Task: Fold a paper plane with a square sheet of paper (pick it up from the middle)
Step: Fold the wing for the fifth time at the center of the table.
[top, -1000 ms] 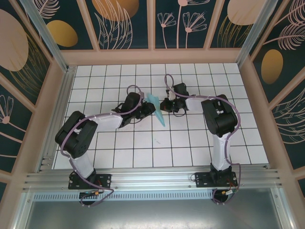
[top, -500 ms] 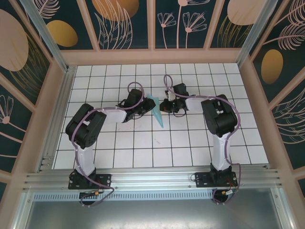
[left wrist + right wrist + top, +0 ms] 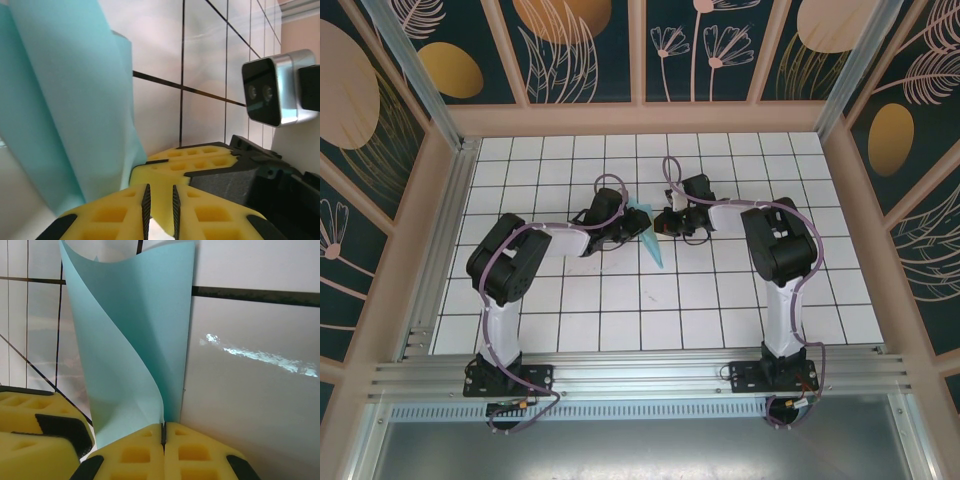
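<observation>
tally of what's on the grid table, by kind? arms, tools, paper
Arms: 2 (left arm, right arm)
Tools: 2 (left tool, right tool)
Turquoise paper pieces: 1 (folded turquoise paper, between the two tools)
Total: 5

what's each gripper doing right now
left gripper: almost closed, a slit left; grip cannot be told
right gripper: closed on the paper plane
</observation>
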Controlling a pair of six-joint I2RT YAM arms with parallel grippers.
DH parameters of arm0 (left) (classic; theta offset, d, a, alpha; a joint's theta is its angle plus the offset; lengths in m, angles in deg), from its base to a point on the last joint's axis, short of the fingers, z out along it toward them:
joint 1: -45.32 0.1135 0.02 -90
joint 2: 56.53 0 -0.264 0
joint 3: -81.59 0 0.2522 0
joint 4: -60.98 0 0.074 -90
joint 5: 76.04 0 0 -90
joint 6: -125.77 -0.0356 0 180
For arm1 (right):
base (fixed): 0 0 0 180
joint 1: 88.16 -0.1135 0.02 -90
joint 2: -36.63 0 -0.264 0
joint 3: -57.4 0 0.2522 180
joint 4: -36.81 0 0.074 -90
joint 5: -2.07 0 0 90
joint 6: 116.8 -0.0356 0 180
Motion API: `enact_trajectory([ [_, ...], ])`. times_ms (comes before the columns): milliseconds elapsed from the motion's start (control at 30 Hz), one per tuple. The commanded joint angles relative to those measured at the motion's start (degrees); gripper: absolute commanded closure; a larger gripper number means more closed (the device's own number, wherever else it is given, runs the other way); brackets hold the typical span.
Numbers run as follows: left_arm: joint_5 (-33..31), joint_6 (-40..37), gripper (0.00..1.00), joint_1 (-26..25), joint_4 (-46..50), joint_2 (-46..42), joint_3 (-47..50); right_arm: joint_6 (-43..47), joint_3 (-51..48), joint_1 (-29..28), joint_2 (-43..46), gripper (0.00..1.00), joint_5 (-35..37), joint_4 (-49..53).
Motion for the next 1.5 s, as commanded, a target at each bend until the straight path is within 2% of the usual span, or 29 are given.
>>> enact_trajectory([
  [0,0.6,0.0,0.78,0.0,-1.8,1.5,-1.9,1.7,1.3,-0.7,-2.0,0.97,0.0,2.5],
  [167,-4.6,-0.9,0.78,0.1,4.7,2.6,-4.3,1.7,1.6,-0.8,-2.3,0.96,0.3,2.8],
  [333,-7.2,-0.4,0.80,0.1,7.7,2.8,-4.4,1.8,1.6,-0.8,-2.3,0.96,0.5,3.1],
  [633,-7.1,0.3,0.81,0.1,8.3,2.6,-3.9,2.2,2.0,-1.0,-2.6,0.96,0.8,3.5],
  [1100,-8.0,2.1,0.81,0.1,9.7,2.6,-2.5,0.8,3.6,-1.3,-2.5,0.88,-0.1,4.3],
  [1300,-8.5,3.2,0.82,0.2,9.9,2.9,-1.6,-3.2,3.1,-0.3,0.5,0.80,-2.1,2.1],
  [1467,-9.3,4.1,0.83,0.1,10.3,3.0,-1.8,-5.7,-3.3,1.0,6.5,0.77,-2.0,-1.9],
])
